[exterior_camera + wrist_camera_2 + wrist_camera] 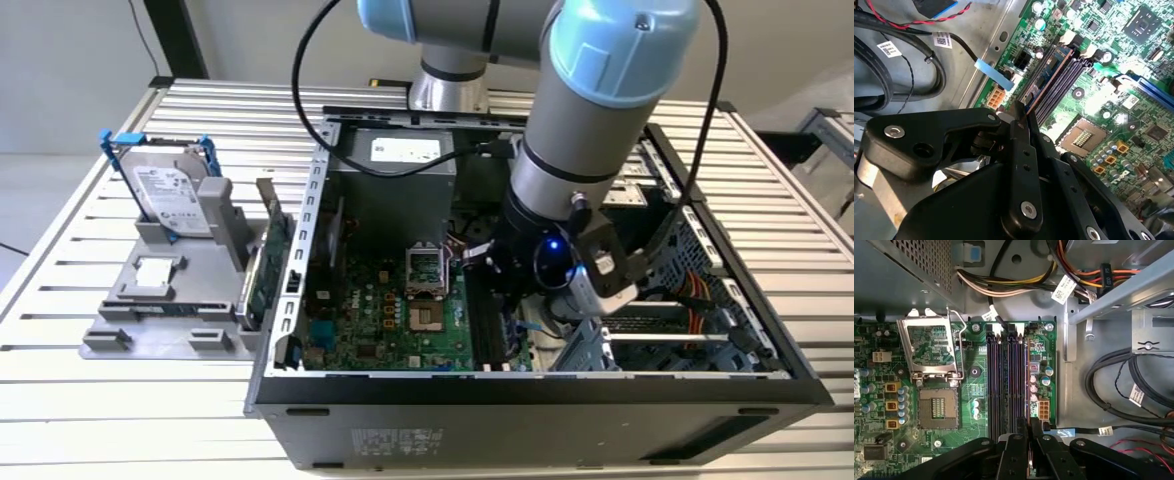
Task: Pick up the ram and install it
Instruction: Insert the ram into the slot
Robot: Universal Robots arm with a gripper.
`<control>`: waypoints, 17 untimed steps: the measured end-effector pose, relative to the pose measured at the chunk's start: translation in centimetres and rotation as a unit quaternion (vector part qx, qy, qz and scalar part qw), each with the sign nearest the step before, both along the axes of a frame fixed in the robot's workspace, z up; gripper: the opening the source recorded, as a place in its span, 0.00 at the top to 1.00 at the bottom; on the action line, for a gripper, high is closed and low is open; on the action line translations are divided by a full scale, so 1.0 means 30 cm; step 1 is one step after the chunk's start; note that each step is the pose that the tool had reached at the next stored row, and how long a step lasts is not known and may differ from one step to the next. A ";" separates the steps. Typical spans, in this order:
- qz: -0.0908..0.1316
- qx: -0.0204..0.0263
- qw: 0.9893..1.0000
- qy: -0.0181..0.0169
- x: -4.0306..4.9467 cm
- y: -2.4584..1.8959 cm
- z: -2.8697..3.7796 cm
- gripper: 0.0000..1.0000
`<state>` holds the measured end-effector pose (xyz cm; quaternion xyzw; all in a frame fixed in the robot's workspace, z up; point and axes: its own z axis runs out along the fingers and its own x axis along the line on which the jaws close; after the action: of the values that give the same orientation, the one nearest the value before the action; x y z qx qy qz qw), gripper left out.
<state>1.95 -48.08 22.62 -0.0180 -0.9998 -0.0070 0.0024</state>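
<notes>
Ram stands in the outermost slot beside the motherboard edge, gripper fingers pinched together on its end; uneven pressure could leave it half-seated or tilted.

One hard drive, one expansion card, seemingly four memory slots

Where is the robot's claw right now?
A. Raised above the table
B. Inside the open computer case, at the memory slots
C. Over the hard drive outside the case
B: the claw sits inside the computer case, by the memory slots.
</notes>
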 end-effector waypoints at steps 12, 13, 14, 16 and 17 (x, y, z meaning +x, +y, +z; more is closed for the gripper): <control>0.001 0.000 1.000 0.001 -0.001 0.007 -0.021 1.00; 0.002 0.000 1.000 0.001 -0.001 0.007 -0.023 1.00; 0.003 0.000 1.000 0.001 -0.001 0.007 -0.023 1.00; 0.005 0.000 1.000 0.001 -0.001 0.007 -0.024 1.00; 0.005 0.000 1.000 0.001 -0.001 0.007 -0.024 1.00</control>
<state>1.92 -47.87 21.90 -0.0130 -0.9999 -0.0069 0.0031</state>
